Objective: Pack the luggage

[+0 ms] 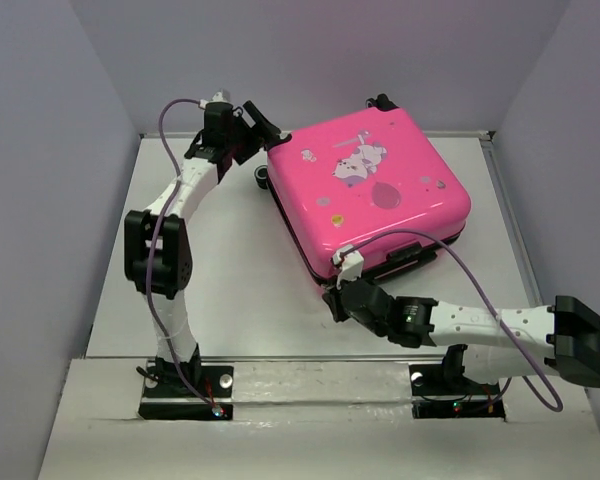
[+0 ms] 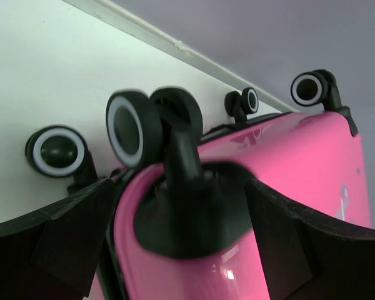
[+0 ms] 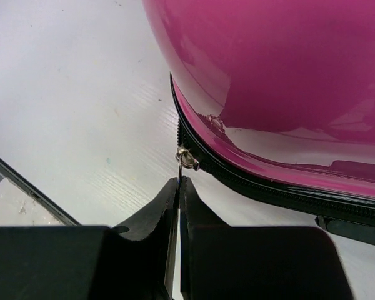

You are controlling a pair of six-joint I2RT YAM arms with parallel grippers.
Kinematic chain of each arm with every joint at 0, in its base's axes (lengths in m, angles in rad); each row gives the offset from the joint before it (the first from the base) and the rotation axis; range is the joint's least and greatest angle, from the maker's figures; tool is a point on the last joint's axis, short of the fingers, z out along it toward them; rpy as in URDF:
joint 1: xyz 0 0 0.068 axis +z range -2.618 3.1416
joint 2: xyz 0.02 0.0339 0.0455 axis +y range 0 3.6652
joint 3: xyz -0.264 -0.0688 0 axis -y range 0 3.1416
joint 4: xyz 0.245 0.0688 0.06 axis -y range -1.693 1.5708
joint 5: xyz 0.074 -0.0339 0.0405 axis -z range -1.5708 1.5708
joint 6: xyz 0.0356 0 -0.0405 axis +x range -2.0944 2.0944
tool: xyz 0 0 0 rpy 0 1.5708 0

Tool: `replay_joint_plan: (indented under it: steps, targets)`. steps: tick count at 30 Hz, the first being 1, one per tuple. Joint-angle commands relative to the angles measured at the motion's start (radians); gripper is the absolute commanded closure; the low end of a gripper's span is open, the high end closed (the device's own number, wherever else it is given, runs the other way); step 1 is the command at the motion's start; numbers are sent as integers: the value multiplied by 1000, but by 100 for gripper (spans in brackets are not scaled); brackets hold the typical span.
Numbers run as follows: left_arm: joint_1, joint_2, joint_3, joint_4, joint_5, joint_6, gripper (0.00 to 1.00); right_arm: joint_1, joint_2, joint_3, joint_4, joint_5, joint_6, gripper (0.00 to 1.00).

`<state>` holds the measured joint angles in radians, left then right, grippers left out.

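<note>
From above, we see the closed pink luggage (image 1: 370,190) lying flat at centre right, the left gripper (image 1: 263,133) at its upper-left corner and the right gripper (image 1: 338,297) at its lower edge. Left wrist view: jaws gape wide astride a caster wheel (image 2: 128,134). Right wrist view: jaws pressed together, pinching the zipper pull (image 3: 185,159).

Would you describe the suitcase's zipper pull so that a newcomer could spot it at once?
Find the pink luggage lying flat. Follow its black zipper band to the rounded corner nearest the right arm. There the zipper pull, the only silver bit on that band, sits pinched in the shut right gripper.
</note>
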<state>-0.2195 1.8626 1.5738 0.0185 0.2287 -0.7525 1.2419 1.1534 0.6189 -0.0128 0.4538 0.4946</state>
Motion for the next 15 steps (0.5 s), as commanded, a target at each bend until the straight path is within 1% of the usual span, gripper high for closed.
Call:
replay_joint_plan:
  steps: [1, 4, 6, 9, 11, 14, 15]
  targets:
    - [2, 110, 239, -124, 60, 6, 4, 41, 3, 13, 129, -112, 25, 93]
    - [0, 196, 343, -123, 86, -18, 4, 41, 9, 10, 131, -125, 30, 93]
    - [0, 266, 426, -155, 110, -30, 4, 41, 12, 4, 132, -127, 33, 93]
    - [0, 308, 456, -143, 124, -63, 6, 41, 14, -1, 134, -129, 36, 93]
    - [0, 322, 447, -94, 138, -93, 12, 41, 17, -2, 135, -129, 39, 93]
    - [0, 348, 466, -62, 155, -149, 20, 41, 17, -7, 137, -132, 45, 93]
    - [-3, 371, 492, -54, 161, -162, 20, 41, 19, -8, 137, -132, 47, 93]
